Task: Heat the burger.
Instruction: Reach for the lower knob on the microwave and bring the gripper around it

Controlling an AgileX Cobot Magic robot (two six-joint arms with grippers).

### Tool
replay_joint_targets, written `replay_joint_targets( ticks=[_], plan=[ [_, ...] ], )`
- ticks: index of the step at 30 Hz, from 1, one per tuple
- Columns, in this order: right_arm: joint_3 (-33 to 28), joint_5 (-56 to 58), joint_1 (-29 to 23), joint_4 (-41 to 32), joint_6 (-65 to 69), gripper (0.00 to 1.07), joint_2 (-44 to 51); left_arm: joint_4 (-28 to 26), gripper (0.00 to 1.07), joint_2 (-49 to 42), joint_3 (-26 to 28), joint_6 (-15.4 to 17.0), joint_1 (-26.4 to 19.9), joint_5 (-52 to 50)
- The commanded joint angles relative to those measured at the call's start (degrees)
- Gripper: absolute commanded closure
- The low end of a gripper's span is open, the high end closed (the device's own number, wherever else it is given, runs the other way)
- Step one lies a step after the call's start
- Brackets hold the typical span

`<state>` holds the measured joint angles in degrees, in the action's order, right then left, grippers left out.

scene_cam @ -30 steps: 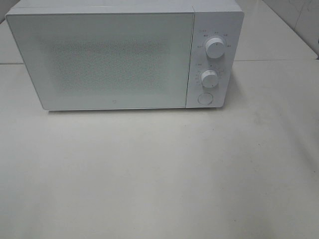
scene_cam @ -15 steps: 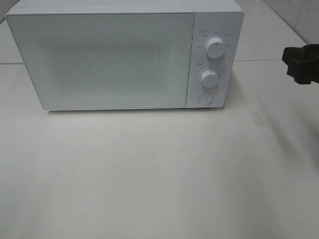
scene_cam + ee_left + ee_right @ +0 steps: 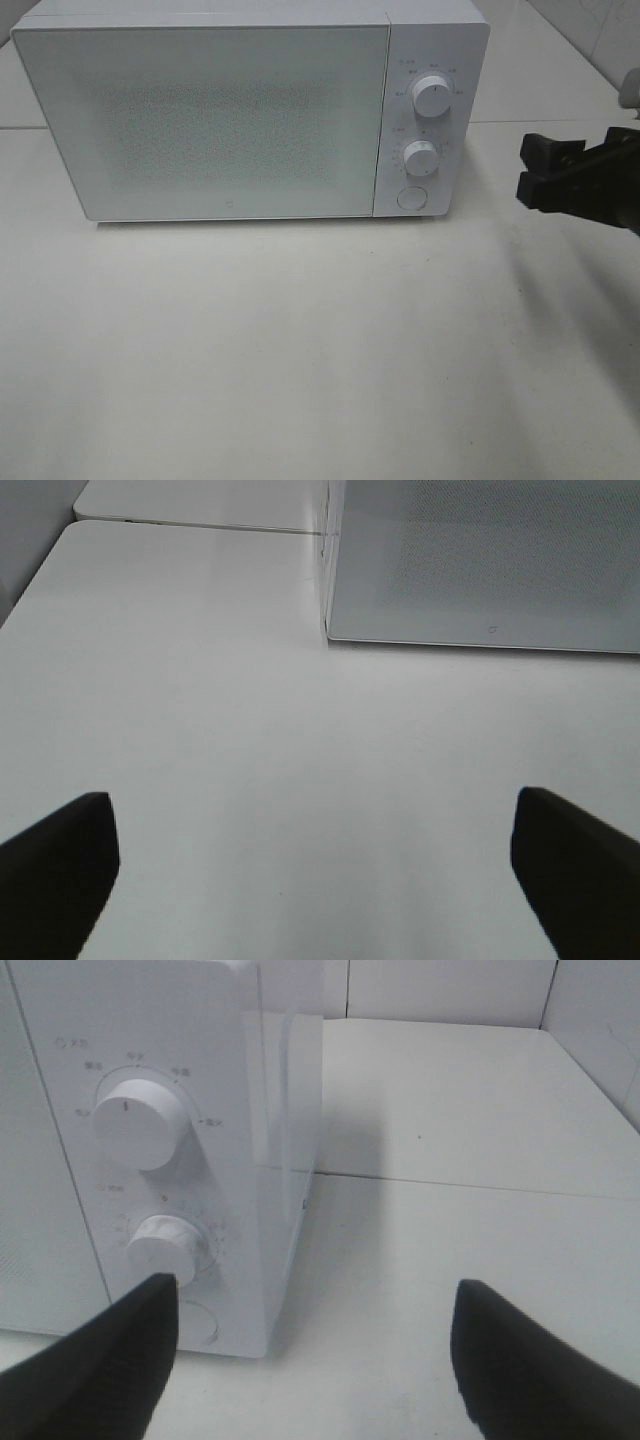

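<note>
pressing the round button [image 3: 411, 198], just ahead of the right gripper [image 3: 527, 168] fingers, needs, i think, a straight, centred push; they stand wide and empty, like the left gripper [image 3: 315, 865].

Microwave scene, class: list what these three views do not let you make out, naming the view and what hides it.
Inside of the microwave: exterior high view, the shut speckled door hides it; no burger shows anywhere.
Labels around the upper dial: exterior high view, too small to read.
Right gripper: exterior high view, the right edge cuts off its arm.
Left gripper: left wrist view, only fingertips inside the frame.
</note>
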<state>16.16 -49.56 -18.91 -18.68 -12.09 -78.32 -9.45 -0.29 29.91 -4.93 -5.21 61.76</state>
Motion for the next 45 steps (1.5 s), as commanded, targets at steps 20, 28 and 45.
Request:
replay_joint_targets(
  ticks=[20,28,45],
  plan=[
    [3.8,-24.1,-30.8,-41.3,-9.5,0.33,-16.0,-0.5,0.07,-1.1,-0.1,-0.1,-0.2,-0.6],
    [7.3,-23.5,-32.8,-43.5,-11.8,0.33,-18.6,-0.5,0.07,-1.1,-0.1,-0.1,-0.2,-0.6],
    [7.7,-22.6,-32.4,-37.1,-5.7,0.32,-21.2,-0.5,0.07,-1.1,-0.1,-0.1,-0.2,-0.6]
  ],
)
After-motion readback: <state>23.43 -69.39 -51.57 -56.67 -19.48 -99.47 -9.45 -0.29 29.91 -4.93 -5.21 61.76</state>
